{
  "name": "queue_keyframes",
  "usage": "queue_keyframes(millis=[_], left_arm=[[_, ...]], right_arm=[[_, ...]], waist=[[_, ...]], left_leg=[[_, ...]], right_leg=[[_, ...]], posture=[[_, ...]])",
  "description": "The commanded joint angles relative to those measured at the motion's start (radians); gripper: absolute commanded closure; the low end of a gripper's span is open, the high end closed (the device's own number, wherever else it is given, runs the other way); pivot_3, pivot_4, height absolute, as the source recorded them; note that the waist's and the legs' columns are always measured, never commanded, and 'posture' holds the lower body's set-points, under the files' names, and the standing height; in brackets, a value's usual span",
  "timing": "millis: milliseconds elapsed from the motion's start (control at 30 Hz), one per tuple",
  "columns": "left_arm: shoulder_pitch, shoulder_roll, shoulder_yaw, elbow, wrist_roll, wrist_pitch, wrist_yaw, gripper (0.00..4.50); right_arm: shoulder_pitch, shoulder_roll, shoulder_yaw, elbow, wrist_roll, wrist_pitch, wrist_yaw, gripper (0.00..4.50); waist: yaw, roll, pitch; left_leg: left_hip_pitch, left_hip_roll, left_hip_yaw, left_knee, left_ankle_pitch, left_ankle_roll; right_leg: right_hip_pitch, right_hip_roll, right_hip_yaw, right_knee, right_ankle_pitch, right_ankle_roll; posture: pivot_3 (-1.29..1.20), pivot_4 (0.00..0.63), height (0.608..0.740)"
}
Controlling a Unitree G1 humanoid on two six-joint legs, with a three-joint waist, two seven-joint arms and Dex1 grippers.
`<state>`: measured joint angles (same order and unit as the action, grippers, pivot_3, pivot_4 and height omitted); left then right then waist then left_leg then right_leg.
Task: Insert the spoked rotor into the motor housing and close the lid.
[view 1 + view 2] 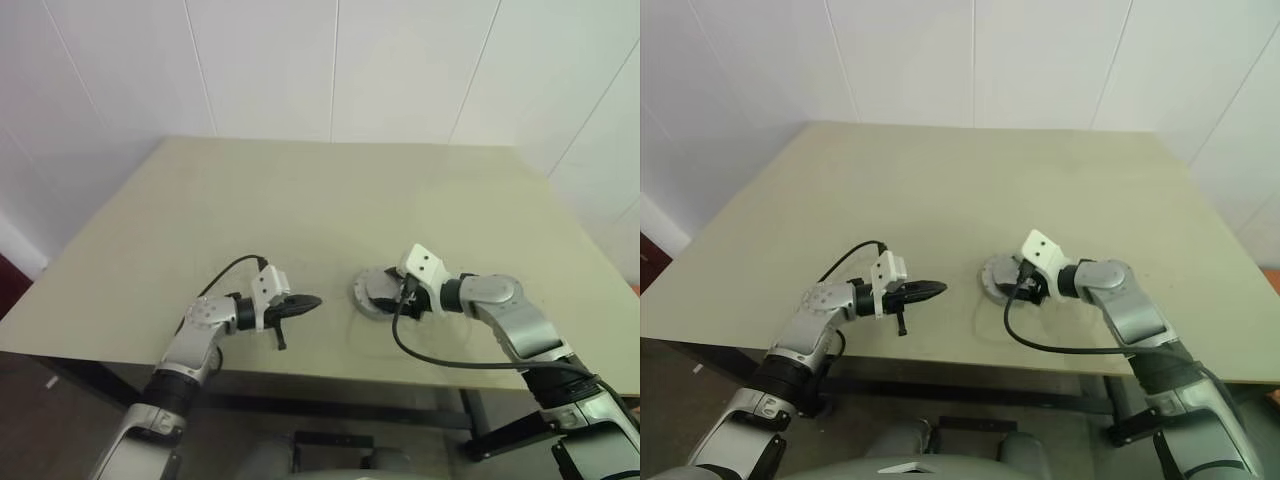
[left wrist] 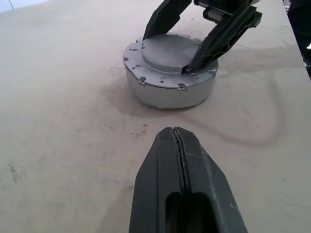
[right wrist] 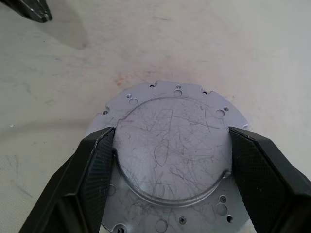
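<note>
Both right hand (image 3: 167, 160) fingers flank the lid (image 3: 170, 150).

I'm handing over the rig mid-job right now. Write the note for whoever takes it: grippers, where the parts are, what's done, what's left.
Left gripper: shut, empty, hovering over the table beside the assembly, pointing at it.
Right gripper: fingers spread on either side of the raised round centre of the lid, at its edges.
Motor housing: on the table near the front edge, lid seated on top; rotor is not visible, presumably inside.
Done: lid looks in place.
Left: confirm the lid sits flush, release and retract the right arm.
</note>
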<state>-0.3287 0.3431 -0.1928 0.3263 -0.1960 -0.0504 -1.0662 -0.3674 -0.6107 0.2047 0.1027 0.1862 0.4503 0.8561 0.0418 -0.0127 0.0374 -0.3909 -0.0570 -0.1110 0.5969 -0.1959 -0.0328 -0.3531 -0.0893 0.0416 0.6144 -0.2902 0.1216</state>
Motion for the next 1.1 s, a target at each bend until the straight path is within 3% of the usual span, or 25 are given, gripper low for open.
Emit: queue_keyframes(millis=[33,133,467,767,833,900,1100], left_arm=[[-0.029,-0.006,0.002,-0.011,0.000,-0.015,0.000,4.50],[-0.031,-0.006,0.002,-0.009,0.001,-0.016,-0.001,4.50],[-0.036,-0.007,0.000,-0.003,0.004,-0.022,-0.001,4.50],[-0.035,-0.005,0.000,-0.002,0.004,-0.025,0.001,4.50],[-0.036,-0.005,0.000,-0.002,0.004,-0.025,0.001,4.50],[-0.036,-0.005,0.000,-0.002,0.004,-0.025,0.000,4.50],[-0.042,-0.008,0.000,0.006,0.006,-0.032,0.001,4.50]], right_arm=[[0.033,0.033,-0.084,0.112,0.081,0.207,-0.023,1.28],[0.038,0.048,-0.118,0.125,0.113,0.246,-0.023,1.28],[0.070,-0.006,-0.020,0.085,-0.015,0.011,0.007,1.28],[0.025,0.003,0.001,0.241,-0.086,0.057,-0.096,1.28],[0.039,-0.005,0.006,0.215,-0.062,0.050,-0.053,1.28],[0.062,-0.020,0.016,0.167,-0.029,0.056,0.009,1.28],[0.141,-0.081,0.054,0.006,0.028,0.044,0.151,1.28]], waist=[[-0.001,0.001,0.001],[0.001,0.002,0.001],[-0.003,0.001,0.000],[-0.016,0.001,-0.001],[-0.027,0.011,-0.005],[-0.027,0.017,-0.006],[0.007,0.014,-0.009]], left_leg=[[-0.001,0.000,0.000,0.000,0.000,0.000],[-0.003,0.000,0.001,0.000,0.000,0.000],[-0.003,0.000,0.003,-0.002,0.000,0.001],[-0.001,0.001,0.005,-0.001,0.000,0.000],[-0.005,0.002,0.004,0.000,-0.001,0.000],[-0.019,0.005,-0.001,-0.003,-0.001,0.001],[-0.029,0.001,0.007,-0.003,-0.001,0.001]], right_leg=[[0.000,-0.001,0.000,0.000,0.000,0.000],[0.000,-0.002,0.000,0.000,0.000,0.000],[-0.002,-0.004,-0.003,0.000,0.000,0.001],[-0.001,-0.007,-0.005,-0.002,-0.002,0.003],[0.000,-0.008,-0.011,-0.008,-0.002,0.003],[-0.001,-0.006,-0.022,-0.024,0.001,-0.002],[-0.001,-0.013,-0.020,-0.019,0.001,-0.002]], posture=[[0.00,0.000,0.740],[0.00,0.000,0.740],[0.00,0.000,0.740],[0.00,0.000,0.740],[0.00,0.000,0.740],[0.00,0.000,0.740],[0.00,0.000,0.740]])
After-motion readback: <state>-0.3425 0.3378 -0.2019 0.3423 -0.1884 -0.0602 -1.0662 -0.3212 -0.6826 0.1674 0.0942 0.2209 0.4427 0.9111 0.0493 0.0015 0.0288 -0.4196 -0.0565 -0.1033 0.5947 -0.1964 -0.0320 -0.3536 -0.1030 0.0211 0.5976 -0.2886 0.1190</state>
